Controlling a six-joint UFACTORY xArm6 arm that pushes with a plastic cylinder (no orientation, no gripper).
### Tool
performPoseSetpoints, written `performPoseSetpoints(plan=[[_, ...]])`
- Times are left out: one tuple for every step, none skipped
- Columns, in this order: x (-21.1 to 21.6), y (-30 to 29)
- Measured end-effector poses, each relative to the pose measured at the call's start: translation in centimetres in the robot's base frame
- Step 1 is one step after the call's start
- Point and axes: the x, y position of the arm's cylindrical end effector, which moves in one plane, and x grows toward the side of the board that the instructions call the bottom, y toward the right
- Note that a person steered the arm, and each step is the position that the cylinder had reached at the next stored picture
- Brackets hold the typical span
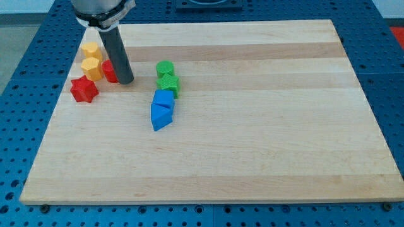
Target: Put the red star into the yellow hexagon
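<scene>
The red star [83, 89] lies near the board's left edge. A yellow hexagon [92, 68] sits just above and right of it, with a small gap between them. A second yellow block [90, 50] touches the hexagon from above. A red block [110, 71] sits to the hexagon's right, half hidden by my rod. My tip [124, 81] rests on the board at that red block's right side, right of the red star and apart from it.
A green round block [165, 68] and a green star-like block [168, 83] stand in a column at the board's middle left. Two blue blocks [163, 99] [160, 117] continue the column downward. The board's left edge [57, 101] runs close to the red star.
</scene>
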Motion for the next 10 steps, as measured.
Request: performPoseSetpoints(plan=[[0.1, 0.1], [1.0, 0.1], [2.7, 0.1], [5.2, 0.1], [7.7, -0.3], [8.6, -3.0], [8.6, -6.8], [8.4, -8.3], [6.5, -8.4], [4.5, -8.4]])
